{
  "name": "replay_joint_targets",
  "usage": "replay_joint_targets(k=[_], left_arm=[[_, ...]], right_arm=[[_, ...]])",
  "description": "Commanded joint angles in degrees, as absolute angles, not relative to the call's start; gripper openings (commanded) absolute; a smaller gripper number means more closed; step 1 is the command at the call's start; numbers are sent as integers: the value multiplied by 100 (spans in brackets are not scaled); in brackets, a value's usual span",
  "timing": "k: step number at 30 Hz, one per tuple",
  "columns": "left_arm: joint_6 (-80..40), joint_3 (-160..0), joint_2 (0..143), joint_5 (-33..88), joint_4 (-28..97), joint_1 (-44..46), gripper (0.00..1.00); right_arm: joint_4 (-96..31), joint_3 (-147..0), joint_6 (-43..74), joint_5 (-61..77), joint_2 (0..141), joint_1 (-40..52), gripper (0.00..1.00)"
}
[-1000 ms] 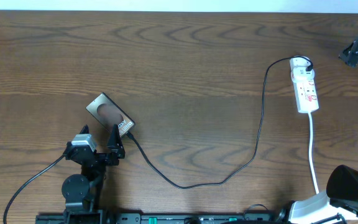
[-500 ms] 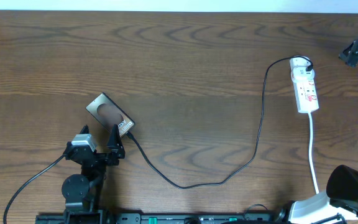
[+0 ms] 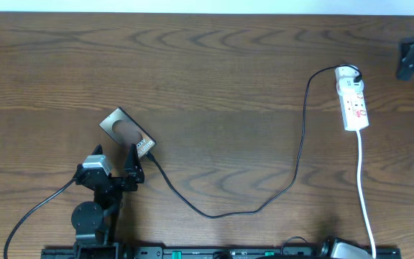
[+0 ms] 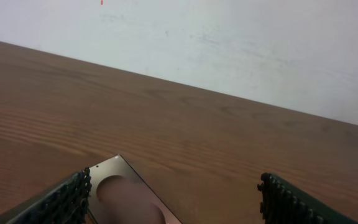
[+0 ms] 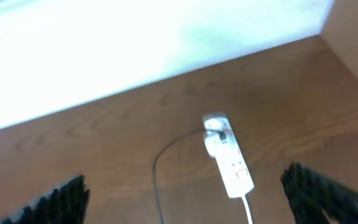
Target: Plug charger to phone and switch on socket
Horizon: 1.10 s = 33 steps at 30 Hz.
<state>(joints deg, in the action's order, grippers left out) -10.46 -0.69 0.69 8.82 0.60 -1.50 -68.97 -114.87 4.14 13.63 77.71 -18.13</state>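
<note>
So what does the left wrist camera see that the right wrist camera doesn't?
Only the left wrist view shows the flat bronze rectangular phone with its dark circle, lying on the table close to the open left gripper. Only the right wrist view shows the narrow white power strip with red marks, the thin black charger cable reaching its far end, its white cord, and the open right gripper. Both share the brown wooden table and the pale wall behind it.

A dark brown wood-grain table [image 3: 214, 65] spreads flat beneath and ahead of the left claw [image 4: 174, 198]. Straight ahead of that claw, past the table's far edge, rises a plain white matte wall [image 4: 229, 37], evenly lit and faintly smudged.
</note>
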Motion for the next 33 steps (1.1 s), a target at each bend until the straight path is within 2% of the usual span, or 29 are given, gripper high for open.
replay_joint_targets(k=[1,6,18,24,33], left_arm=[[-1011,-25,23,956,336,-174,85],[-1011,-25,23,956,336,-174,85],[-1009,-25,23,956,336,-174,85],[-1011,-25,23,956,336,-174,85],[-1009,-25,23,956,336,-174,84]], right_arm=[[-5990,-10071,467,1232,7019,-1470,99],[-4856,-7964,469,637,5911,-1177,99],[-2530,-3686,779,637,3192,-1153,99],[-1990,-2209,1066,635,1916,-1153,99],[-1970,-847,1140,657,91,-1153,99]])
